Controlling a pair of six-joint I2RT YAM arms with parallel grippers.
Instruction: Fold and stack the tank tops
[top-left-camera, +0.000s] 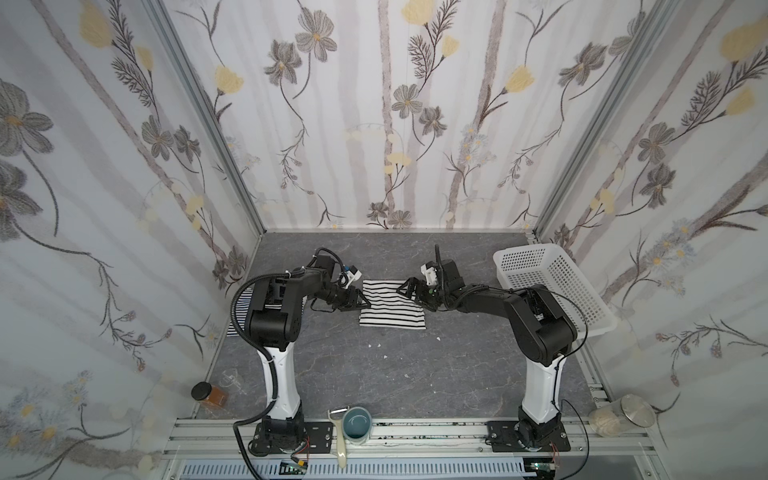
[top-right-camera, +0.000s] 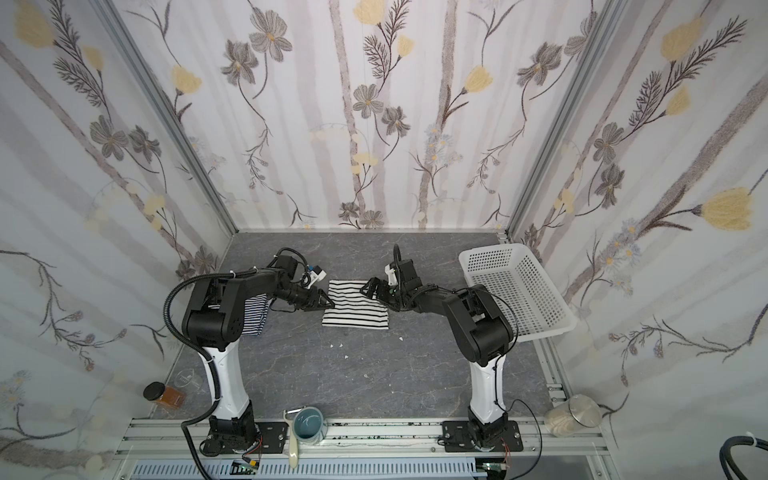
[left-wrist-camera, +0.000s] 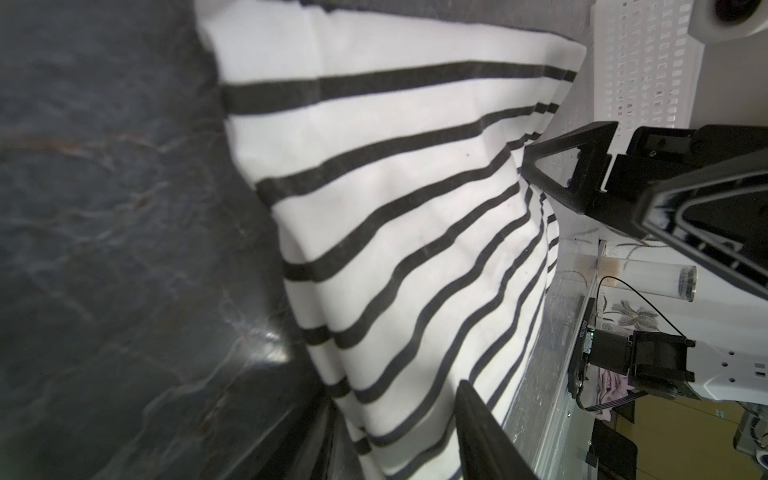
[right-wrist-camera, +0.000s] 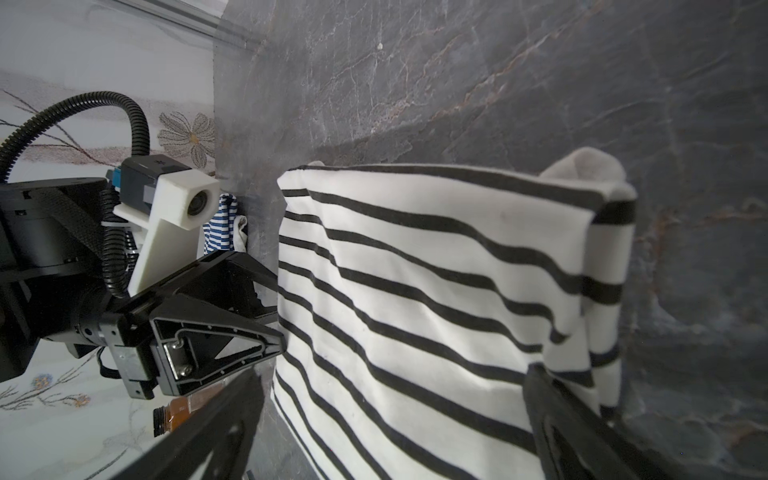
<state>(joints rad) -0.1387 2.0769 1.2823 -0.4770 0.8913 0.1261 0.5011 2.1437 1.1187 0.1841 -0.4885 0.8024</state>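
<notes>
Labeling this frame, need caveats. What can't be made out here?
Navy-striped tank top: mostly behind the left arm in both top views; fold state hidden.
Left gripper: at the black-striped tank top's edge; whether it pinches cloth cannot be told from any view.
Basket: interior partly blocked by the right arm in both top views.

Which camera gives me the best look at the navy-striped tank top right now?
A top view: the navy-striped tank top lies beside the left arm, which covers part of it. The right wrist view catches only a small corner; the left wrist view shows none.
</notes>
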